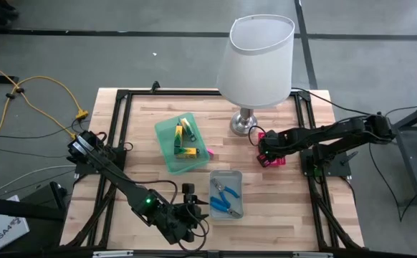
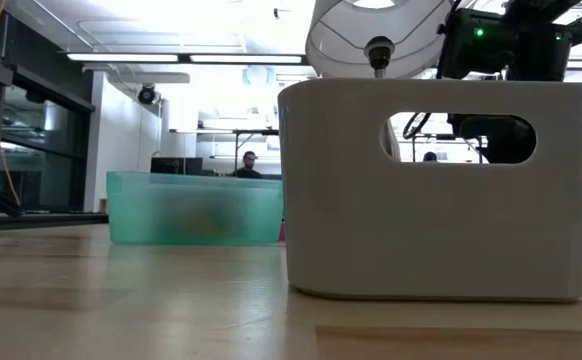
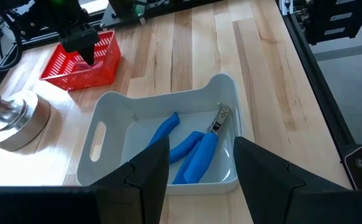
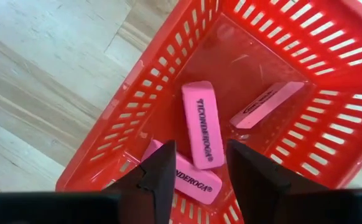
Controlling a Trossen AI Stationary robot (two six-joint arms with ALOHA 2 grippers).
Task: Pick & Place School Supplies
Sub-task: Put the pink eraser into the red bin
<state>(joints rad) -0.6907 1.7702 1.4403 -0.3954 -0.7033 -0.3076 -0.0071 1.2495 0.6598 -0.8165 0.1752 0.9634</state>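
Three flat pink bars (image 4: 203, 123) lie on the floor of the pink-red slatted tray (image 4: 168, 106); my right gripper (image 4: 198, 163) hangs open just above them, touching none. The same tray (image 1: 273, 156) sits right of the lamp base. Blue-handled pliers (image 3: 199, 155) and a blue-handled tool (image 3: 163, 129) lie in the grey tray (image 3: 106, 112), with my left gripper (image 3: 199, 165) open beside that tray. From above, the left gripper (image 1: 191, 210) stands just left of the grey tray (image 1: 226, 193). Yellow-and-green pieces (image 1: 185, 136) lie in the green tray (image 1: 167, 147).
The white-shaded lamp (image 1: 255, 61) stands on its metal base (image 1: 243, 123) at the far middle of the table, between the green tray and the pink-red tray. In the low view the grey tray (image 2: 441, 190) fills the foreground. Bare wood lies along the near right.
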